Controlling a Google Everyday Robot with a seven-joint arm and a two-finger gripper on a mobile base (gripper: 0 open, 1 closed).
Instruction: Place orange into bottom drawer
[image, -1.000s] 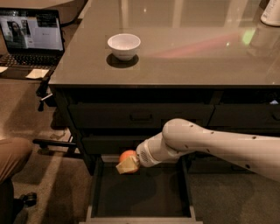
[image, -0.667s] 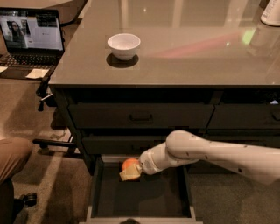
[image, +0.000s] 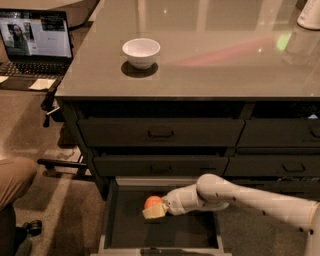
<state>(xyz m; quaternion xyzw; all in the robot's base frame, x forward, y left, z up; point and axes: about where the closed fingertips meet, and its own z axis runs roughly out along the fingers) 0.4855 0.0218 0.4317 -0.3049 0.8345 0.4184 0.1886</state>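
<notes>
The orange (image: 152, 202) is down inside the open bottom drawer (image: 160, 233), near the drawer's back left. My gripper (image: 154, 210) reaches in from the right on its white arm and its pale fingers (image: 155, 212) sit around the orange, holding it low over the dark drawer floor. Whether the fruit touches the floor I cannot tell. The two handled drawers above are shut.
A white bowl (image: 141, 52) stands on the grey counter (image: 200, 65). An open laptop (image: 35, 47) sits on a desk at the upper left. A person's knee (image: 15, 180) and shoe are at the lower left on the carpet. A white container (image: 310, 15) stands at the counter's far right.
My arm has lowered and carried the orange from above the drawer down into the bottom drawer.
</notes>
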